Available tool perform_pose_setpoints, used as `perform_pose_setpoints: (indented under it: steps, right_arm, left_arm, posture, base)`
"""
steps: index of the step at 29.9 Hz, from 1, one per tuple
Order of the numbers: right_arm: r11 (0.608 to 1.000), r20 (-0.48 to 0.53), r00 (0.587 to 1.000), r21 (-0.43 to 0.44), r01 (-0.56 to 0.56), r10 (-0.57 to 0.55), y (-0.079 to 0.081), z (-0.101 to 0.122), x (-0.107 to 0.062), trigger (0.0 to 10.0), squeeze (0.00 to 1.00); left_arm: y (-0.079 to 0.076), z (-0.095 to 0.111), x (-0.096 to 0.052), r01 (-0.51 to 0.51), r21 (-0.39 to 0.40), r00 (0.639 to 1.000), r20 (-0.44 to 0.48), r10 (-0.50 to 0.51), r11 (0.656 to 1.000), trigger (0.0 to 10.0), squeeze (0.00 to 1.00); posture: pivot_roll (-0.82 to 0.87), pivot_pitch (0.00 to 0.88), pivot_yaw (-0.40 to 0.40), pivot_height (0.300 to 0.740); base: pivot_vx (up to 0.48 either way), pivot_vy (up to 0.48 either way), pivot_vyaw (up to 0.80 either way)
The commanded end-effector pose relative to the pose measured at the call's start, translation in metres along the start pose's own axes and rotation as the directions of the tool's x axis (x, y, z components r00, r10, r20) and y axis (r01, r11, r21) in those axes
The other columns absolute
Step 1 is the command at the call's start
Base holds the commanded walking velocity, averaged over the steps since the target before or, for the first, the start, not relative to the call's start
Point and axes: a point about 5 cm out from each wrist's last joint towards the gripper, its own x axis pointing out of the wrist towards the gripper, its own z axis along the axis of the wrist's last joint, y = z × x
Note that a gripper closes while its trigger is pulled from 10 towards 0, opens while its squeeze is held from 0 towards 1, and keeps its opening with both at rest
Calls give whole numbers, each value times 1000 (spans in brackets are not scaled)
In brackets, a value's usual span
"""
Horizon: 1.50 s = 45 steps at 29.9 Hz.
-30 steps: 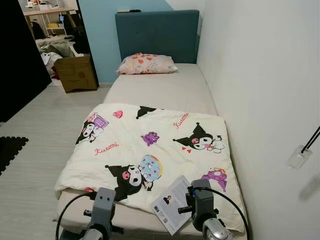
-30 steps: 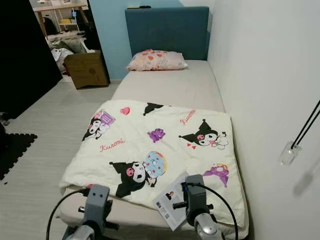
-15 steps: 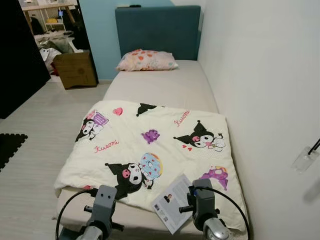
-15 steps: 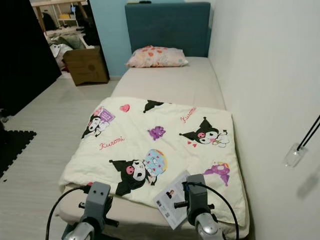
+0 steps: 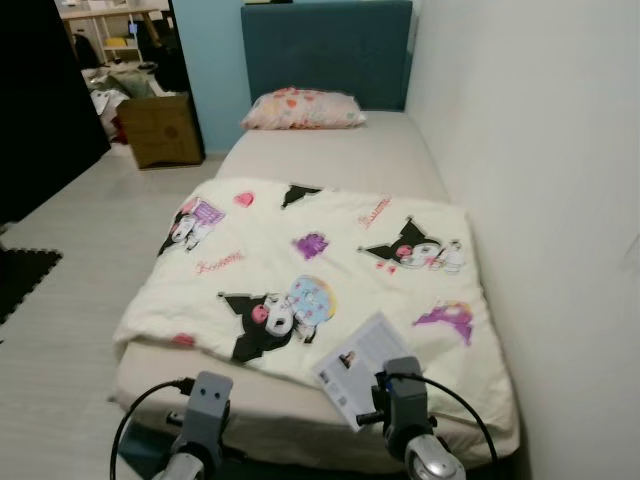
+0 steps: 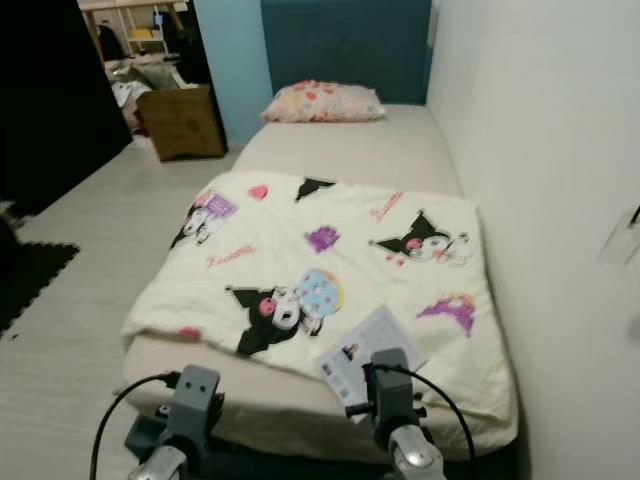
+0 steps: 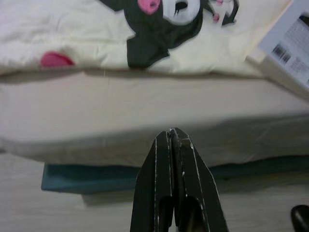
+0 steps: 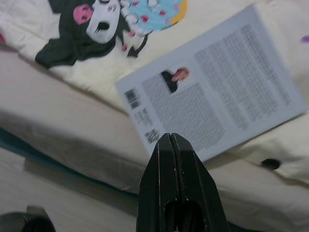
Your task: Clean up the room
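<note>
At the foot of the bed, nothing picked up yet.

Compared with a second ago, seen from slightly nearer and lower, with the teal base now exposed: camera shifted, things unmoved. Long bed (image 5: 340, 165) with smooth beige sheet and padded teal headboard; soft, puffy cream blanket (image 5: 300, 270) printed with cartoon figures; small floral pillow (image 5: 300, 108); thick paperback book (image 5: 365, 365) lying near the blanket's foot edge. Left end effector (image 7: 172, 137) pinched closed, empty; right end effector (image 8: 169, 141) likewise, just short of the book.
</note>
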Motion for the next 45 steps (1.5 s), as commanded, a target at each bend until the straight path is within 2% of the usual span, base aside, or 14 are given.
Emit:
perform_pose_setpoints:
  steps: [1, 26, 34, 41, 44, 45]
  right_arm:
    - [1000, 4, 1000, -7, -14, 14, 3, 1, 1, 10000, 0]
    - [999, 22, 999, -20, -42, 43, 6, 12, 7, 10000, 0]
    - [997, 21, 997, -34, -74, 74, 14, 21, 15, 10000, 0]
    - [996, 14, 996, -20, -93, 93, 19, 27, 21, 10000, 0]
    - [995, 14, 995, 7, -99, 99, 21, 30, 23, 10000, 0]
    - [996, 12, 996, 20, -90, 90, 21, 32, 25, 10000, 0]
  left_arm:
    - [4, -3, -2, -12, 8, 1000, -9, 13, 1000, 10000, 0]
    - [10, -5, -4, -68, -17, 998, -7, 68, 998, 10000, 0]
    - [17, -9, -12, -73, -14, 997, -8, 73, 997, 10000, 0]
    - [21, 3, -9, -53, 10, 998, 46, 52, 999, 10000, 0]
    - [22, 15, -6, -40, 32, 994, 99, 36, 999, 10000, 0]
    - [21, 29, -4, -20, 48, 987, 159, 12, 999, 10000, 0]
  posture:
    - [-7, 45, 14, 615]
    - [-13, 89, -8, 602]
    - [-12, 159, -20, 602]
    - [-1, 209, -23, 597]
    - [9, 219, -21, 587]
    - [23, 235, -10, 577]
  base:
    - [0, 0, 0]
    - [0, 0, 0]
    - [0, 0, 0]
    - [0, 0, 0]
    - [0, 0, 0]
    - [0, 0, 0]
